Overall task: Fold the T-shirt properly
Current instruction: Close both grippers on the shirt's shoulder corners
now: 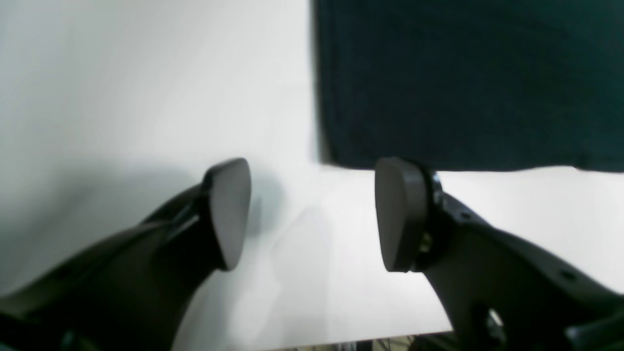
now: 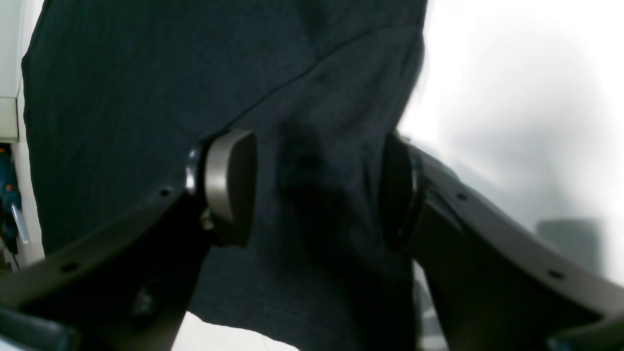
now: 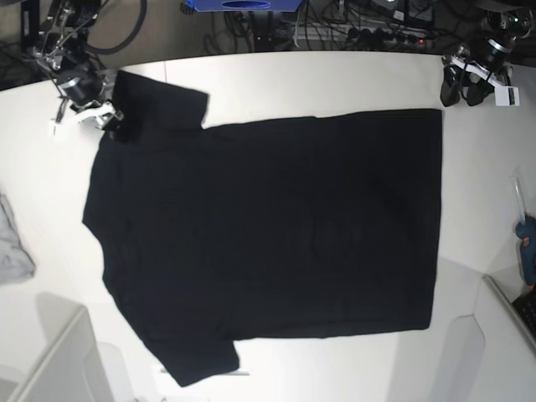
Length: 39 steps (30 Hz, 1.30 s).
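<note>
- T-shirt [image 3: 268, 234] spread flat on white worktop [image 3: 335, 84], plain black side up, collar end toward base view's left, hem toward its right.
- 1 sleeve pointing to the far edge at upper left, the other to the near edge at lower left.
- Right hand [image 2: 317, 190] over the far sleeve – pads [image 2: 229, 185] standing wide apart, dark fabric between and under them, nothing pinched. Cannot tell whether pads touch the cloth.
- Same hand in base view [image 3: 88, 105] at the sleeve's shoulder end.
- Left hand [image 1: 312, 214] open too – pads [image 1: 229, 209] well apart, only bare worktop between them.
- Hem corner of the T-shirt [image 1: 468, 83] just beyond the left hand's tips in wrist view; apart, not touching.
- Left hand in base view [image 3: 469, 84] just off the far hem corner.
- Small grey cloth [image 3: 12, 247] at base view's left edge, well apart from the T-shirt.
- Blue tool [image 3: 526, 243] at the right edge.
</note>
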Available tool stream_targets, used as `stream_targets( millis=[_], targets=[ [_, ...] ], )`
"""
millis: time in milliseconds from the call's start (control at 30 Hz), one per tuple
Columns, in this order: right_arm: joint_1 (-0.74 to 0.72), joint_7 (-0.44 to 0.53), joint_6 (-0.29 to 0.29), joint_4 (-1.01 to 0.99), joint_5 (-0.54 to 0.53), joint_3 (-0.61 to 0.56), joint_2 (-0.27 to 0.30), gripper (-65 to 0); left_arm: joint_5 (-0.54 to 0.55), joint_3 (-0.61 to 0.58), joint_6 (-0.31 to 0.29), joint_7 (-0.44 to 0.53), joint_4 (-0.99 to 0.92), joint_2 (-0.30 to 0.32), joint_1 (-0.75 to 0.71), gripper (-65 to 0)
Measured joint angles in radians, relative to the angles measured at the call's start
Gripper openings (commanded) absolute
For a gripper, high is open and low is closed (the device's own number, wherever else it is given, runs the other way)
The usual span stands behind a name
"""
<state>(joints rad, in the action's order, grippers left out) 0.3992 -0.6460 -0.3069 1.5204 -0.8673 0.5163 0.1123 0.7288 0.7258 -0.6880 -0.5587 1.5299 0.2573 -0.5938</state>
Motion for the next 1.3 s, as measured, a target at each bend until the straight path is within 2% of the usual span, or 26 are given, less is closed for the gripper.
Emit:
stream_targets(
  millis=[133,467,700,867,1033,1300],
  targets=[
    [0.0,0.003,0.0,-0.002,0.0,-0.002,0.001,-28.8,-0.002,0.0,0.002,-0.056,-0.041,-0.002,0.06,-26.2],
    [0.0,0.001,-0.001,-0.002,0.0,-0.002,0.003,-28.8,0.014,0.002,-0.002,-0.121,-0.113,-0.002,0.179,-26.2],
    [0.0,0.0,-0.001,-0.002,0.0,-0.002,0.005,-28.8,0.032,0.004,-0.019,-0.173,-0.129,-0.029,0.218,-26.2],
    [0.0,-0.001,-0.001,-0.002,0.0,-0.003,0.005,-28.8,0.035,-0.002,-0.019,-0.174,-0.127,-0.056,0.235,-26.2],
    [0.0,-0.001,-0.001,-0.002,0.0,-0.003,0.005,-28.8,0.047,-0.069,-0.02,-0.163,-0.126,-0.055,0.24,-26.2],
    [0.0,-0.003,-0.001,-0.002,-0.001,-0.003,0.005,-29.0,0.051,-0.07,-0.02,-0.163,-0.126,-0.067,0.246,-26.5]
  ],
)
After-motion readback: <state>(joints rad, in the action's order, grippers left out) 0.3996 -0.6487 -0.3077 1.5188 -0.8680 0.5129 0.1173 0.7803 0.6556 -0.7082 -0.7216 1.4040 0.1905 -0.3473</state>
